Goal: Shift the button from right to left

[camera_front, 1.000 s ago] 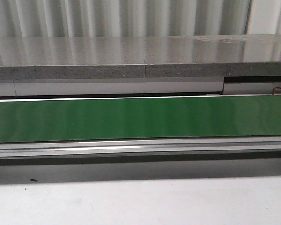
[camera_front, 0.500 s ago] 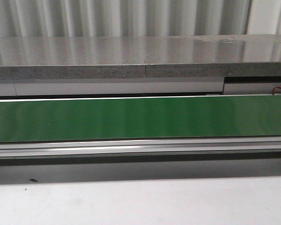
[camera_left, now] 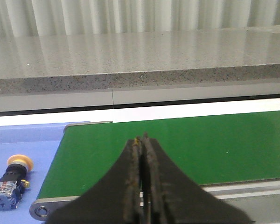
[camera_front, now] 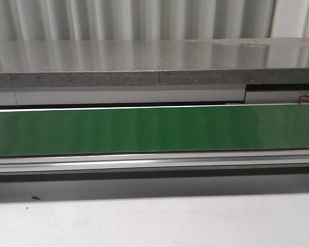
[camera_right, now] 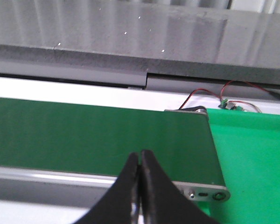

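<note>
One button (camera_left: 11,181) is visible, only in the left wrist view, lying on its side on the blue surface (camera_left: 23,140) just beside the end of the green belt (camera_left: 186,144). Both pincers are pinched together with nothing between them: left gripper (camera_left: 143,140) above the belt's near edge, right gripper (camera_right: 139,154) over the belt's other end near the green mat (camera_right: 252,158). Risk: the button already looks to be on the left, so a regrasp could roll the round cap or knock it off the blue surface.
</note>
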Motion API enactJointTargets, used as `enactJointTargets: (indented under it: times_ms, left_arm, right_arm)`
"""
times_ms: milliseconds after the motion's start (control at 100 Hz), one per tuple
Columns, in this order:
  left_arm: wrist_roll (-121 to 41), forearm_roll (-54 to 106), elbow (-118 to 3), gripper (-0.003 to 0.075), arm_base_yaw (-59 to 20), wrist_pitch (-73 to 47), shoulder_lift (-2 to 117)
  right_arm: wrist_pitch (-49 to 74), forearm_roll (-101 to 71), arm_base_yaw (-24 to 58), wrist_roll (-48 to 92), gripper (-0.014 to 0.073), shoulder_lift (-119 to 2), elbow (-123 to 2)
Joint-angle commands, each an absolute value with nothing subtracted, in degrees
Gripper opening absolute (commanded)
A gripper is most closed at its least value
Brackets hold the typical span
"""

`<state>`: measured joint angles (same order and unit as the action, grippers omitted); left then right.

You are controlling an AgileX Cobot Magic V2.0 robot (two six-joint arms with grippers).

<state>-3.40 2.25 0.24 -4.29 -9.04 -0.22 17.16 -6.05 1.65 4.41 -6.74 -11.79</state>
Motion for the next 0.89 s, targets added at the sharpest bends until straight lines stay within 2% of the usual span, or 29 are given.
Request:
enactJointTargets:
  times_ms: [0, 180, 240, 880]
  left_arm:
    - [-3.48, 2.33, 2.4, -0.002, -4.16, -4.83, -1.5]
    - [-3.48, 2.33, 2.4, -0.002, -4.16, -4.83, -1.5]
    - [-3.48, 2.33, 2.4, -0.002, -4.16, -4.83, -1.5]
    - [-3.48, 2.33, 2.4, -0.002, -4.16, -4.7, -1.5]
  right_arm:
    - [3.06, -4.56, -0.42, 2.59, -0.0067, -6.18, -9.27]
    - [-4.59, -1.43, -1.91, 1.89, -0.0067, 0.31, 0.68]
    - [0.63, -0.66, -1.93, 1.89, -0.0067, 1.8, 0.36]
    - [0.38, 0.0, -1.93, 1.89, -0.0067, 1.75, 0.43]
